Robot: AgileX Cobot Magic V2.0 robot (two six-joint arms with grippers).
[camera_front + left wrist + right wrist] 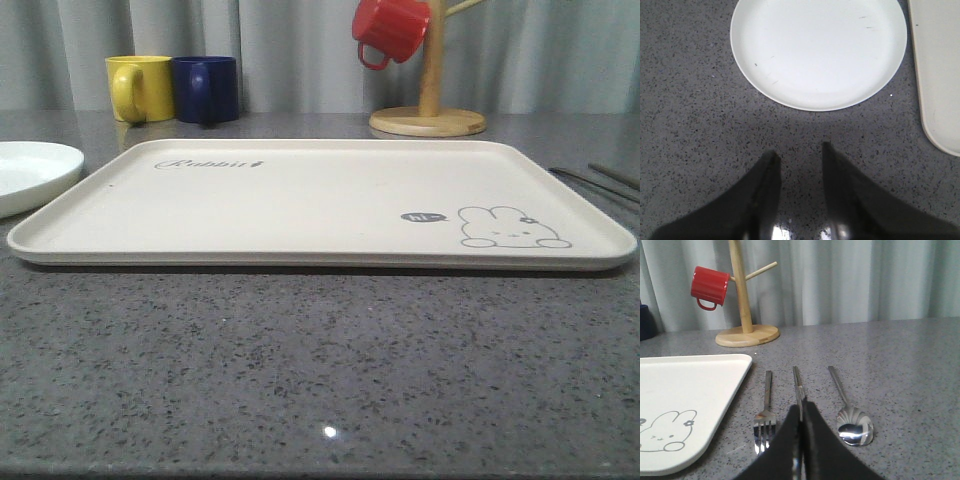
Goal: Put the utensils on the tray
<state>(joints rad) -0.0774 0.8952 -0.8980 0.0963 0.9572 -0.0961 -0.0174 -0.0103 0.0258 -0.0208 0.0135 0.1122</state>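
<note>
the right gripper (801, 412) has its two dark fingers pressed together around the chopsticks (798, 382), which run away from the fingertips along the grey counter (900, 370); the near part of the sticks is hidden between the fingers, and whether one or two sticks sit in the grip is hard to make out. just beside the fingers on one side lies one fork (765, 422), its tines partly cut off by the finger; on the other side lies one spoon (852, 425). beyond the fork is the cream tray (695, 390) with its bunny drawing, nothing lying on it. further off stands one wooden mug tree (742, 305) carrying one red mug (709, 287).

the left gripper (799, 155) hangs over bare counter with its fingers apart and nothing between them. ahead of it lies one round white plate (817, 50), and the tray's edge is cut off at the side. in the front view one yellow mug (140, 88) and one blue mug (207, 88) stand behind the tray.
</note>
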